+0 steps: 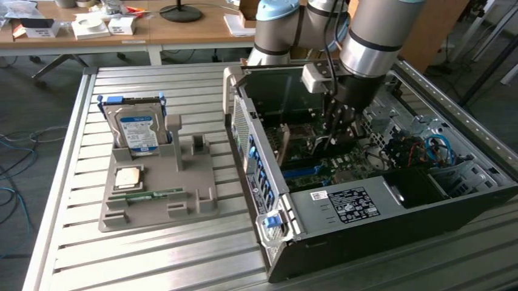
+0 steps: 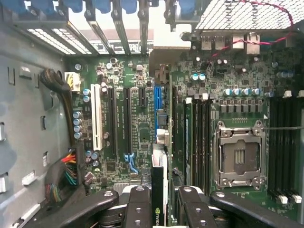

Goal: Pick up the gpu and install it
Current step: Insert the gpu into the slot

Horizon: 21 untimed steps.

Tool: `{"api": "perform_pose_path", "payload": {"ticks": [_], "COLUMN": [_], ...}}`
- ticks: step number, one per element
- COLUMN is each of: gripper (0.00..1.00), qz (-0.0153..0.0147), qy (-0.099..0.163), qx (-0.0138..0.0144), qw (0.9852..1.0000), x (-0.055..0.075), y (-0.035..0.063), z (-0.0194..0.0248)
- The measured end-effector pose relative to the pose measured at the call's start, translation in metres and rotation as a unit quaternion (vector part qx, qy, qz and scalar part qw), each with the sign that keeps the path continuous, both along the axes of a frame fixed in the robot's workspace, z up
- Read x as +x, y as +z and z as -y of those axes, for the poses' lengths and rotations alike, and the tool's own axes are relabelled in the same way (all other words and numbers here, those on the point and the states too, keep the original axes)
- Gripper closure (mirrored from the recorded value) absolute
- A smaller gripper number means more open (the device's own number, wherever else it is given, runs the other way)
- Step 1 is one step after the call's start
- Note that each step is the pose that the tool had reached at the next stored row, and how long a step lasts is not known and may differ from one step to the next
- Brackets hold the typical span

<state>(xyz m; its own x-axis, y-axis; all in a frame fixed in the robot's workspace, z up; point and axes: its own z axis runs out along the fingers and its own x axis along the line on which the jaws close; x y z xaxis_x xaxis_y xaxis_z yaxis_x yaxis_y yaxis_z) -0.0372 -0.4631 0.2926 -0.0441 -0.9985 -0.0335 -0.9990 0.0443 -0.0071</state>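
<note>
The gripper [image 1: 334, 134] is down inside the open computer case [image 1: 271, 182], with the case walls on every side of it. Its jaws are clamped on the one graphics card [image 2: 158, 185], held edge-on over the circuit board and lined up with the single blue slot [image 2: 158, 100]. One white slot [image 2: 97, 116] lies beside it. At the exterior view's left, the grey tray [image 1: 190, 200] holds one hard drive [image 1: 137, 130], one processor chip [image 1: 128, 177] and one memory stick [image 1: 145, 196], with bare table [image 1: 162, 260] around its edges.

Brushed-metal slatted table [image 1: 162, 254], matt grey plastic tray [image 1: 158, 182], glossy green motherboard [image 2: 142, 128], wooden desk [image 1: 194, 33].
</note>
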Motion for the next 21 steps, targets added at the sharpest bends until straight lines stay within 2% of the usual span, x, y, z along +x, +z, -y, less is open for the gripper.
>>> {"api": "perform_pose_path", "payload": {"ticks": [6, 21], "gripper": [0.74, 0.74], "qz": [0.0, 0.0], "qy": [0.0, 0.0], "qx": [-0.0038, -0.0064], "qw": [1.0, 1.0], "x": [-0.004, -0.007], "y": [-0.0015, -0.0139], "z": [0.0001, 0.0001]}}
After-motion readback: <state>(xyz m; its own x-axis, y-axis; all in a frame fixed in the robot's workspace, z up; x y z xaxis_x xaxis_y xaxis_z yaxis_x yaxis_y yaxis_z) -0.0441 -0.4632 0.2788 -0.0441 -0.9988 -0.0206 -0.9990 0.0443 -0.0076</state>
